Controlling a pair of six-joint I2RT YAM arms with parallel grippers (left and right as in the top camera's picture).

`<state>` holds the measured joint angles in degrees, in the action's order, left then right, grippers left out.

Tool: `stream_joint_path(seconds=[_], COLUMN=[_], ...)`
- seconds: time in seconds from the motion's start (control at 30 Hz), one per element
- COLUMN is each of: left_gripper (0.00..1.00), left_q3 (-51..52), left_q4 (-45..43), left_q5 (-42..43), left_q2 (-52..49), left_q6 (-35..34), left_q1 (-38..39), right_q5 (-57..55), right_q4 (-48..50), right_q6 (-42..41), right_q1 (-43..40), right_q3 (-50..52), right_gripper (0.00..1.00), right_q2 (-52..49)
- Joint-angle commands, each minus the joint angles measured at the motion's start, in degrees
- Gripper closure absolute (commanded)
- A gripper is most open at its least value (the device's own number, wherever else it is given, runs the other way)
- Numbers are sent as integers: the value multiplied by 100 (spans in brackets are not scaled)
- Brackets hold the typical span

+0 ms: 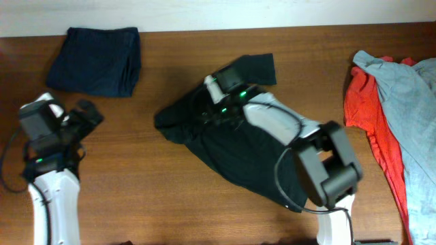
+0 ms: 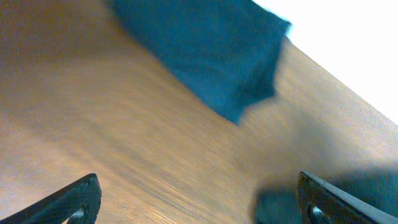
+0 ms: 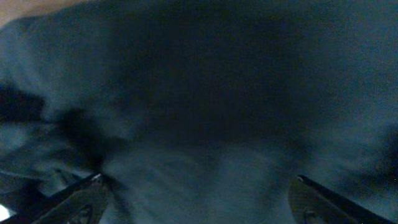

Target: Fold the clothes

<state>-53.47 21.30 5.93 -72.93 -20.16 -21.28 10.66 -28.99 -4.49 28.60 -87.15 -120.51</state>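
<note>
Wood table (image 1: 157, 197); black T-shirt (image 1: 235, 160) beneath right end effector (image 3: 199, 186).

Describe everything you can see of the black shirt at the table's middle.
The black shirt is soft dark cloth, crumpled and unfolded, spread on the wooden table, one sleeve pointing toward the far edge. The right gripper stands open close over it; whether it touches cannot be told.

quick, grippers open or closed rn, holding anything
left gripper: open, holding nothing
right gripper: open, right over the black T-shirt, not clamped on it
</note>
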Motion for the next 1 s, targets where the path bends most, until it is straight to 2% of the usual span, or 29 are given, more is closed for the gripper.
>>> stream_joint_path(seconds=[0.0, 0.2, 0.33, 0.5, 0.6, 0.67, 0.77, 0.97], left_gripper=[1, 1, 1, 1, 9, 11, 32, 33], left_q3=[-85, -85, -85, -85, -85, -85, -85, -85], left_q4=[46, 219, 216, 114, 199, 258, 260, 295], left_q5=[-11, -1410, -1475, -1475, -1478, -1449, -1283, -1303], left_q2=[-131, -302, -391, -433, -737, -1029, -1473, -1718], left_q6=[960, 979, 977, 979, 981, 977, 964, 955], left_q1=[1294, 3320, 3974, 4266, 4293, 4295, 4332, 4575], right_q5=[525, 522, 507, 166, -28, -39, -39, -39], right_q4=[-306, -800, -898, -894, -872, -625, -415, -413], right_q6=[-245, -245, -243, -243, -245, -243, -243, -243], right_q1=[-758, -1491, -1698, -1814, -1821, -1816, -1818, -1816], right_q3=[-92, -92, -92, -92, -92, -92, -92, -92], right_gripper=[1, 1, 1, 1, 1, 1, 1, 1], right_q2=[365, 363, 363, 363, 363, 343, 341, 341])
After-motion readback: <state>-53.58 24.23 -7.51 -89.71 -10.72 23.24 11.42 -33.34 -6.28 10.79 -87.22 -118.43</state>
